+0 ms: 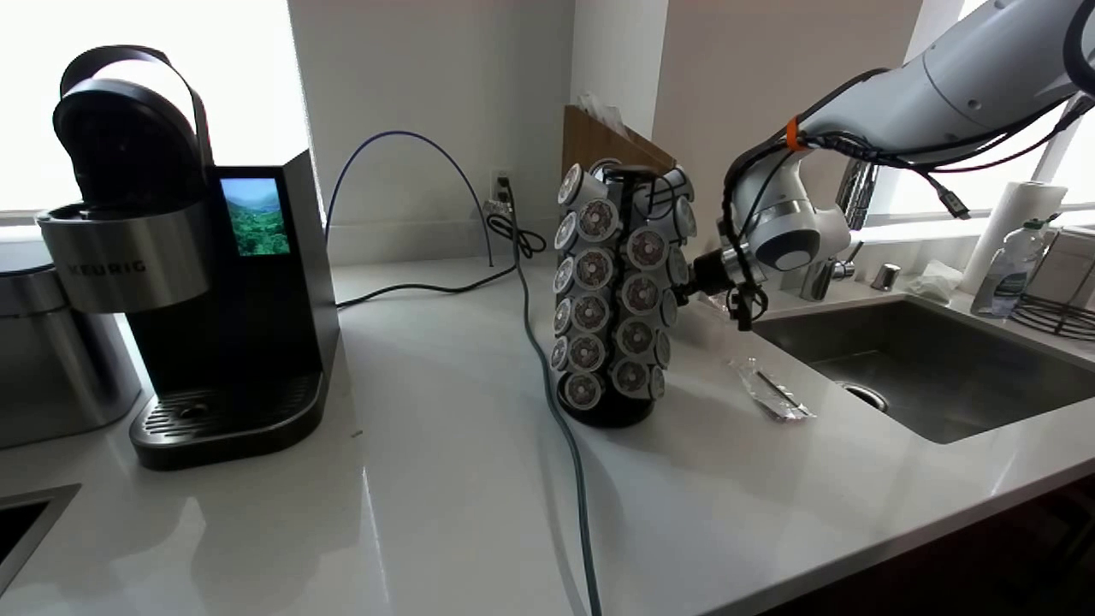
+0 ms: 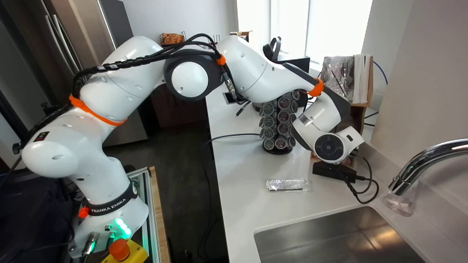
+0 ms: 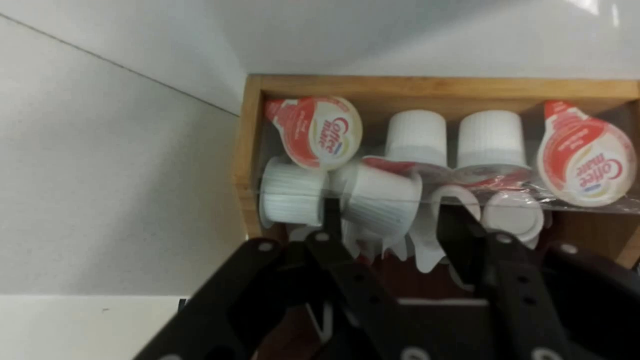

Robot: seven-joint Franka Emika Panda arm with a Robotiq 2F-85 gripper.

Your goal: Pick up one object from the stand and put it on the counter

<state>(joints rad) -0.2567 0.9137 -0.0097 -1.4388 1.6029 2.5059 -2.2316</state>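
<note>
The stand, a dark carousel tower (image 1: 612, 342) with columns of pale-lidded coffee pods (image 1: 635, 336), stands on the white counter (image 1: 445, 496); the tower also shows in an exterior view (image 2: 279, 122). My gripper (image 3: 391, 212) is open at a wooden organizer (image 3: 440, 86) that holds white creamer cups. A tilted ribbed white cup (image 3: 382, 197) lies between and just ahead of the fingertips; I cannot tell whether they touch it. No coffee pod shows in the wrist view. In both exterior views the fingertips are hidden, behind the tower or the wrist.
A black coffee machine (image 1: 291, 325) with lid raised stands beyond the tower. A clear plastic packet (image 1: 774, 392) lies near the steel sink (image 1: 924, 359). A cable (image 1: 569, 445) crosses the counter. A clear plastic strip (image 3: 480, 197) runs across the organizer's cups. A faucet (image 2: 420, 160) overhangs the sink.
</note>
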